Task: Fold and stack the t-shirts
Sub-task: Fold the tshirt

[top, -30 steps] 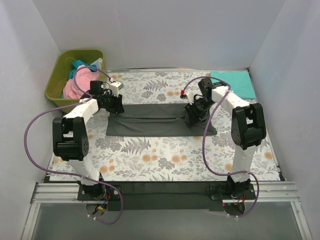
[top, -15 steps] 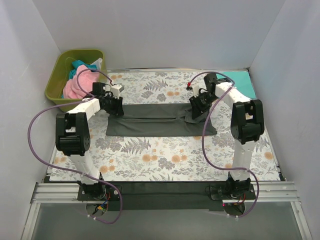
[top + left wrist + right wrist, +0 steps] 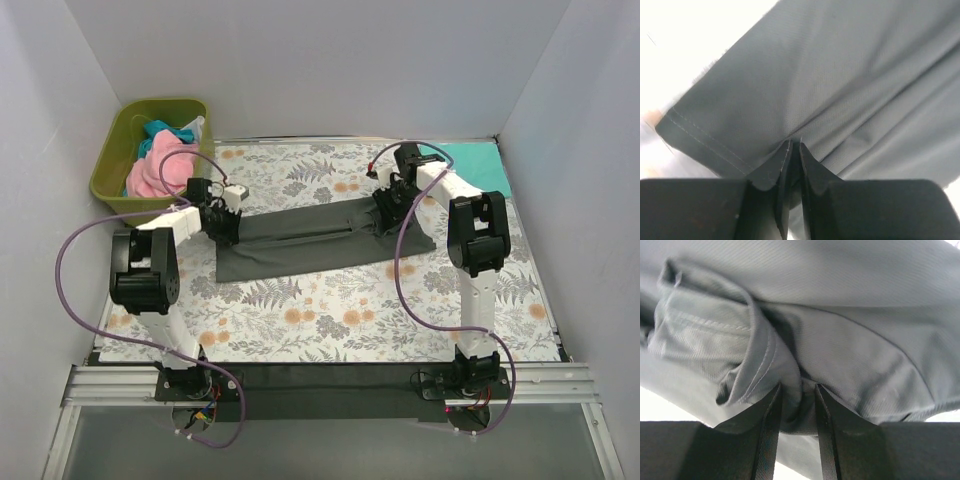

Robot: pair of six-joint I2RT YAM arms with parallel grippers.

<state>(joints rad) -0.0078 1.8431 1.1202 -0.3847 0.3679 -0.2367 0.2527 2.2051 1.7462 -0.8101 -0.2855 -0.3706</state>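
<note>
Black base rail runs along the near edge; both arms are bolted to it. Beyond it lies bare floral table cloth.

Mid-table: charcoal t-shirt lies as a long folded strip across the cloth, left to right. It sits askew, with its left end nearer the near edge and its right end farther back. A lengthwise crease shows along the middle of the strip.

Left gripper is at the strip's left end. In the left wrist view the left gripper has its fingers nearly together, clenched on a thin raised fold of the charcoal t-shirt. A stitched hem runs to the left of the pinch.

Right gripper is at the strip's right end, toward the far edge. In the right wrist view the right gripper is grasping a thicker bunch of the charcoal t-shirt. A rolled, stitched hem is gathered between the fingers.

Far right corner: teal-green t-shirt lies flat, apart from the charcoal strip and partly behind the right arm.

Far left corner: olive-green bin stands just off the cloth. It holds crumpled pink cloth, with teal cloth behind it.
</note>
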